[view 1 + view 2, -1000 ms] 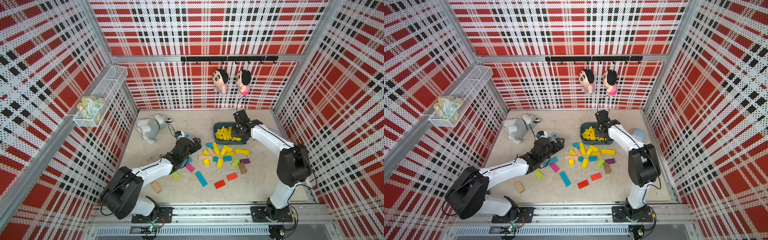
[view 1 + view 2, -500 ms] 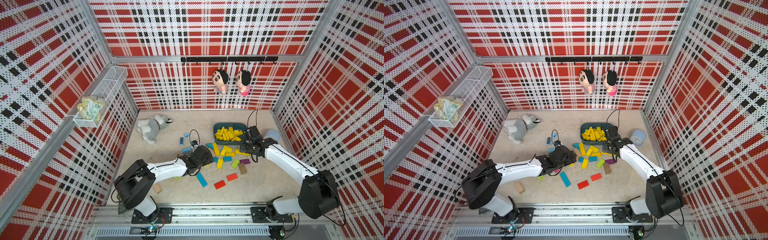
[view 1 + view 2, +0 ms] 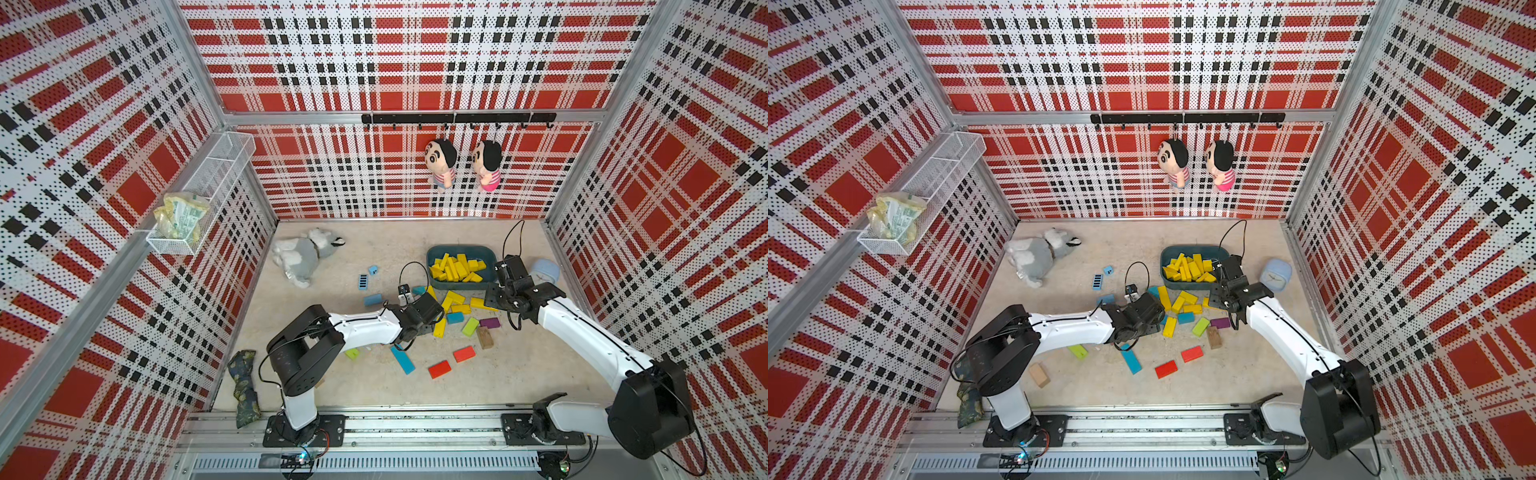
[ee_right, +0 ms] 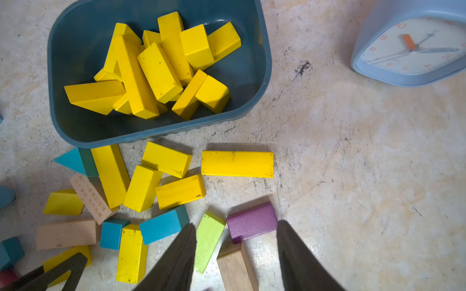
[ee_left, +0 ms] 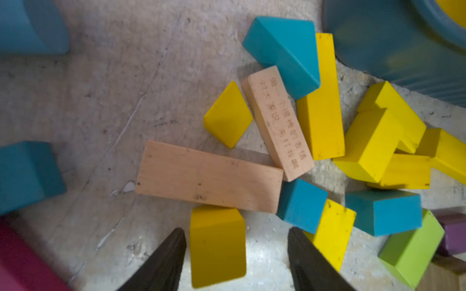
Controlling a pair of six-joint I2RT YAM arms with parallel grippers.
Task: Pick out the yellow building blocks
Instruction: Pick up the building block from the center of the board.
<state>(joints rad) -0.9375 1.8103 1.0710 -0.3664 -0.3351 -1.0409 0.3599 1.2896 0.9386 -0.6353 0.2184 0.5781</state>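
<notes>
**While the bin sits heaped with yellow, both pincers hang open over the scatter**

Where the left pincer (image 5: 236, 229) reaches low over the floor (image 5: 100, 100), its two dark fingers (image 5: 161, 264) stand apart with a yellow wedge (image 5: 218, 247) between them. One finger seems to touch the wedge's side, though the blur there makes that hard to confirm. A clear gap separates the other finger from it, so nothing is clamped. Just past the wedge, out beyond the fingertips, lies a tan plank (image 5: 209, 181). Beyond that lie a printed tan block (image 5: 277, 123) and, alongside it, a long yellow bar (image 5: 322, 100).

The right pincer (image 4: 235, 223) is likewise spread and holds nothing. Seen between its fingers, on the floor below, are a lime block (image 4: 209, 239) and a purple block (image 4: 252, 221), just beside each other. Farther out from its tips, several loose yellow building blocks (image 4: 237, 163) lie scattered on the floor. Directly beyond those stands the blue-grey bin (image 4: 252, 83), piled with many more of them. A pale blue clock (image 4: 413, 50) stands upright near the bin, well apart from the pincer.
</notes>
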